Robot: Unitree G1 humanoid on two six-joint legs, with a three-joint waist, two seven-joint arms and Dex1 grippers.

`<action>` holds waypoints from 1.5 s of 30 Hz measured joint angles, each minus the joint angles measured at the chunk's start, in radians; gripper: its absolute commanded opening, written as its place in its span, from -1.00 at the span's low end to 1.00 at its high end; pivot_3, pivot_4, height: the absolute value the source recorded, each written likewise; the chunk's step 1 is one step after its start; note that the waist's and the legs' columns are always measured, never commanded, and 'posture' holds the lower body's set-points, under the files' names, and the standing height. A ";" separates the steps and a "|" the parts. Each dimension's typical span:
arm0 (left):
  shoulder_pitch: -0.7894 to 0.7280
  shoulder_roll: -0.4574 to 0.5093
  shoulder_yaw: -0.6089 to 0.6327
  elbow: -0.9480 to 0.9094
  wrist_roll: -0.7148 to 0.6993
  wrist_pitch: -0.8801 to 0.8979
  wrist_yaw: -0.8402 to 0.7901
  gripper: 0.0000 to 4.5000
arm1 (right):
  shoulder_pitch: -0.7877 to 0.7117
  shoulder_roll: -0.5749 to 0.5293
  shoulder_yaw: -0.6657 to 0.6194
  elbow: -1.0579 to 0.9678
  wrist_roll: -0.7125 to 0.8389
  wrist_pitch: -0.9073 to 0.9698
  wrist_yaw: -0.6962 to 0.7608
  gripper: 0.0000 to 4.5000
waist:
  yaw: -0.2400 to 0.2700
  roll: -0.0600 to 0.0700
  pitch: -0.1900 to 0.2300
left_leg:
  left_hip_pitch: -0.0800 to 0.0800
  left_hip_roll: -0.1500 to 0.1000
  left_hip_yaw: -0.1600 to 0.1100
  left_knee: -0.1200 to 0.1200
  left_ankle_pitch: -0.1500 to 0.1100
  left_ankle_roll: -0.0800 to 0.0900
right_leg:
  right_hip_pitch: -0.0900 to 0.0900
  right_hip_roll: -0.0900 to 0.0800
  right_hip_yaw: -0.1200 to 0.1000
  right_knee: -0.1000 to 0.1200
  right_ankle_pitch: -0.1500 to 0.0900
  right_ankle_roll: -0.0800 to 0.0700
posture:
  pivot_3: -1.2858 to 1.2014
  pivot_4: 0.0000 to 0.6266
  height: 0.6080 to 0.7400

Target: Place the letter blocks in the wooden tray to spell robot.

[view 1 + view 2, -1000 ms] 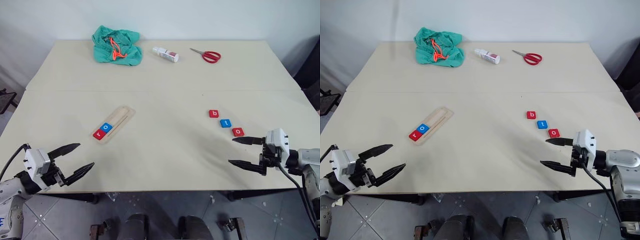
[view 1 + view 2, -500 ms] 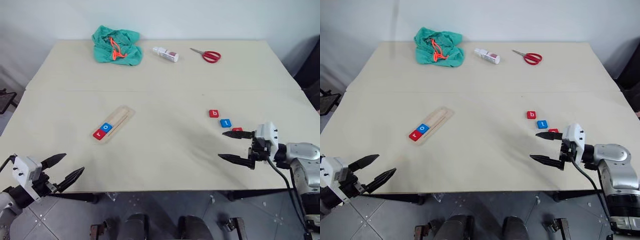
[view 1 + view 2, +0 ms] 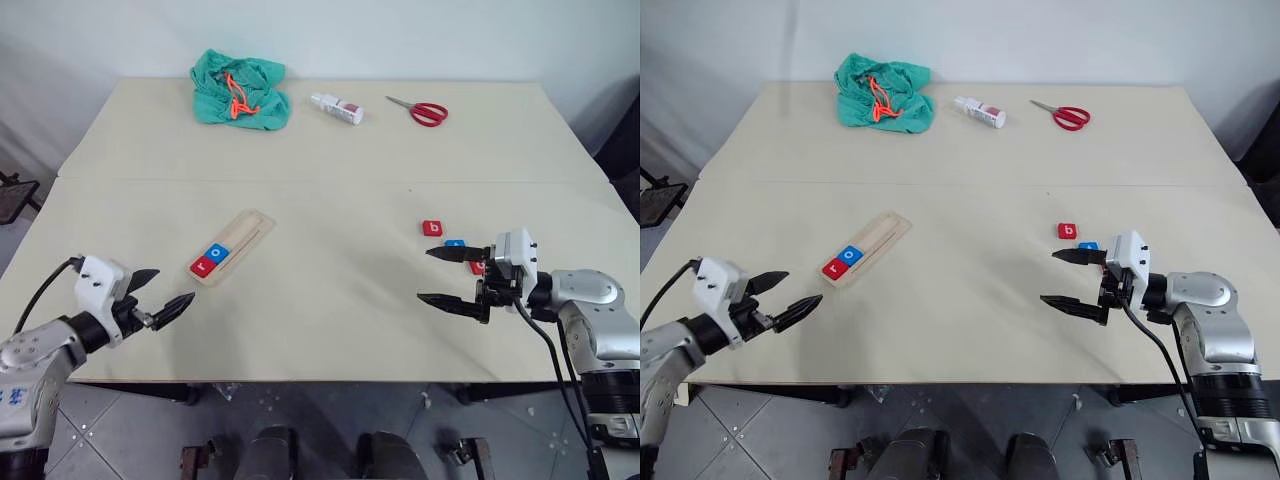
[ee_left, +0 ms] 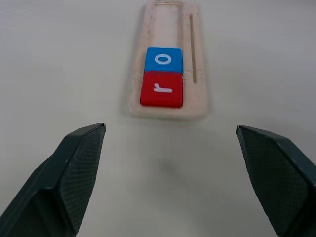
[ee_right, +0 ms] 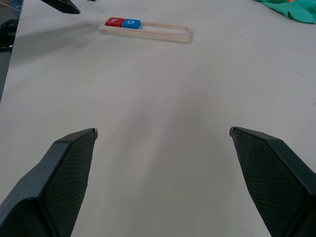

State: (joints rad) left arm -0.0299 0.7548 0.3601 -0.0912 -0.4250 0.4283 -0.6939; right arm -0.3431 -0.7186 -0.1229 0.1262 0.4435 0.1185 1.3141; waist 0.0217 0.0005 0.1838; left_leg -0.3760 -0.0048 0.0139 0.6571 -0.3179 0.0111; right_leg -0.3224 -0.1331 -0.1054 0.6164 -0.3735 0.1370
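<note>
Two blocks at the near-left end of the wooden tray [image 3: 232,246], long axis running far-right; both grippers' fingers apart.

It looks like a plain test room: a big pale surface [image 3: 330,150] by a bare white wall [image 3: 400,35], over a grey tiled floor [image 3: 130,430].

a white "r" stands on the red block [image 4: 161,90] and a white "o" on the blue block [image 4: 164,60] touching it at its upper right; a red block [image 3: 432,228] reads "b".
</note>
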 measured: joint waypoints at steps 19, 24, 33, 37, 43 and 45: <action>-0.261 -0.009 -0.201 0.231 0.109 0.016 -0.053 1.00 | 0.081 -0.013 -0.020 -0.065 0.019 0.015 -0.039 1.00 | 0.002 0.000 0.000 | 0.000 -0.001 0.000 0.002 0.000 0.000 | -0.001 -0.001 0.000 0.004 0.000 0.000 | 0.03 -0.52 1.00; -0.283 -0.013 -0.216 0.255 0.125 0.006 -0.067 1.00 | 0.081 -0.016 -0.041 -0.055 0.026 0.013 -0.037 1.00 | 0.004 0.000 0.000 | 0.000 -0.001 0.000 0.003 0.000 0.000 | 0.000 -0.001 0.000 0.004 0.000 0.000 | 0.03 -0.52 1.00; -0.296 -0.037 -0.212 0.267 0.141 -0.015 -0.068 0.51 | 0.075 -0.018 -0.086 0.019 0.068 0.008 -0.017 1.00 | 0.004 0.000 0.000 | 0.000 -0.001 0.000 0.005 0.000 0.000 | 0.000 -0.001 0.001 0.005 0.000 0.000 | 0.03 -0.52 1.00; -0.295 -0.050 -0.235 0.264 0.134 -0.071 -0.154 0.51 | 0.078 -0.021 -0.106 0.029 0.107 0.011 0.026 1.00 | 0.004 -0.001 0.001 | 0.000 -0.001 0.000 0.005 0.000 0.000 | 0.000 0.000 0.000 0.004 0.000 0.000 | 0.03 -0.52 1.00; -0.300 -0.059 -0.287 0.177 0.118 -0.106 -0.267 0.51 | 0.089 -0.072 -0.126 0.131 0.109 -0.025 0.148 1.00 | 0.004 -0.001 0.001 | -0.001 -0.001 0.000 0.005 0.000 0.000 | 0.000 -0.001 0.000 0.004 0.000 0.000 | 0.03 -0.52 1.00; -0.313 -0.075 -0.321 0.151 0.116 -0.117 -0.303 0.51 | 0.086 -0.092 -0.128 0.175 0.109 -0.049 0.188 1.00 | 0.003 -0.001 0.001 | -0.001 0.000 0.000 0.005 0.000 0.000 | 0.000 0.000 0.000 0.003 0.000 0.000 | 0.03 -0.52 1.00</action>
State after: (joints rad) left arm -0.3434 0.6796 0.0392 0.0597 -0.3093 0.3115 -0.9973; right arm -0.2572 -0.8101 -0.2505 0.3007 0.5523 0.0693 1.5023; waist 0.0248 -0.0001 0.1846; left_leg -0.3771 -0.0053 0.0142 0.6624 -0.3181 0.0113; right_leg -0.3221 -0.1335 -0.1052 0.6199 -0.3735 0.1370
